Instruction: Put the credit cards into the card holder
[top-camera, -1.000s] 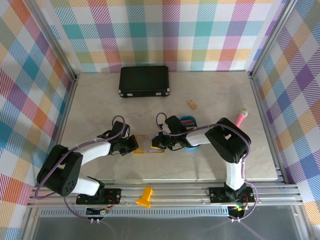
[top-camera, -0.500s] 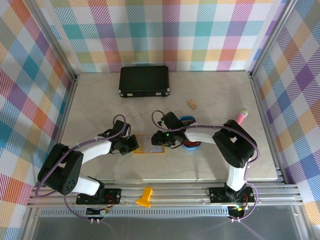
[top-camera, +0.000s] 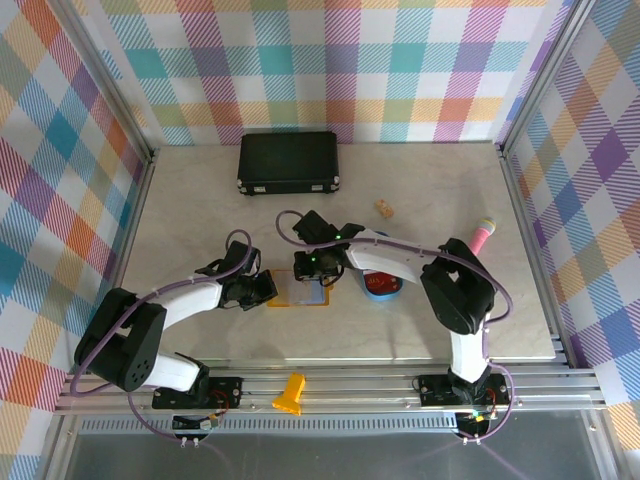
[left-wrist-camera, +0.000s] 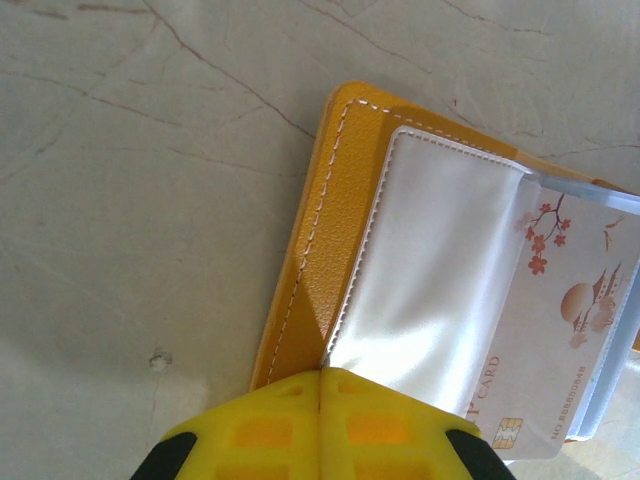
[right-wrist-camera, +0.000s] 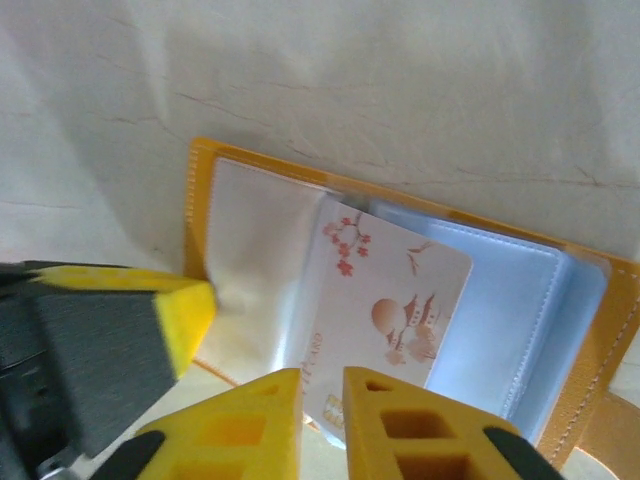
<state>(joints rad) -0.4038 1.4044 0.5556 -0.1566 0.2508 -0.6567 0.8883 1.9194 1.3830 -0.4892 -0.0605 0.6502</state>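
The step in hand is judged to be the seating of one card in the open card holder, which lies flat on the surface between the two arms, near the front edge. A white blossom-printed credit card lies over the holder's middle. Its far end seems tucked under a clear sleeve, while its chip end sticks out toward the right end effector.

The right end effector's fingers are nearly together, with a narrow slit between them. The card's near edge lies at that slit, but whether the card is pinched or merely nudged cannot be told.

The left end effector has its fingers together at the holder's near left edge, apparently nipped onto the corner of the clear sleeve, so that the holder is kept open and steady.

The next move is judged to call for a short push along the card's length, kept level with the pocket mouth so that the card does not buckle. After that, another card is to be fetched.

One card holder is counted, and one card in it. A blue tray to the right shows one orange-red card; any cards beneath the arm cannot be counted. One black case stands at the back.
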